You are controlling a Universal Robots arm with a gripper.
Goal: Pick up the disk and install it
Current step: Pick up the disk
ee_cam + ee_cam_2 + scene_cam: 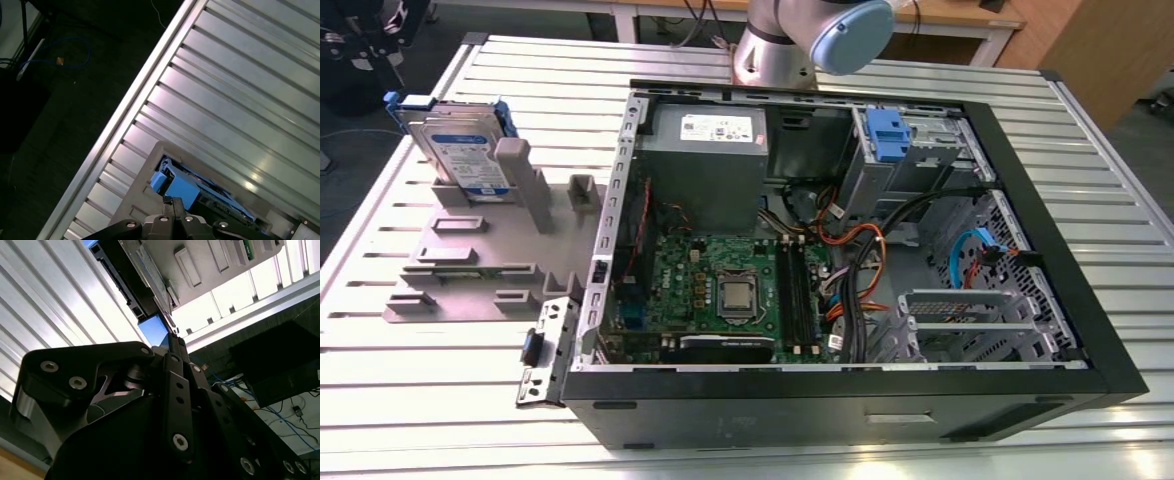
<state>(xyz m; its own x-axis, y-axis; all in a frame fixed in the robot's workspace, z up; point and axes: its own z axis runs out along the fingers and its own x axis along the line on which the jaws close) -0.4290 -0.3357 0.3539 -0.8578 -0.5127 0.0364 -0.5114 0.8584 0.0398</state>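
The disk (459, 150), silver with a white-and-blue label and a blue caddy frame, stands on edge in the grey holder (467, 270) on the exterior view's left. My gripper (367, 55) is a dark shape at the table's far left corner, just beyond the disk and apart from it. In both wrist views the fingertips meet in a point with nothing between them, so the gripper (175, 338) (171, 201) looks shut. Past the tips lies the blue caddy end of the disk (154, 330) (178, 188), close to them.
The open computer case (854, 405) lies on the slatted metal table (440, 400), with the motherboard (720, 290), grey power-supply box (707, 150), cables and a metal drive cage (974, 320) inside. Another blue caddy (887, 135) sits at its far side. The arm's base (774, 45) stands behind the case.
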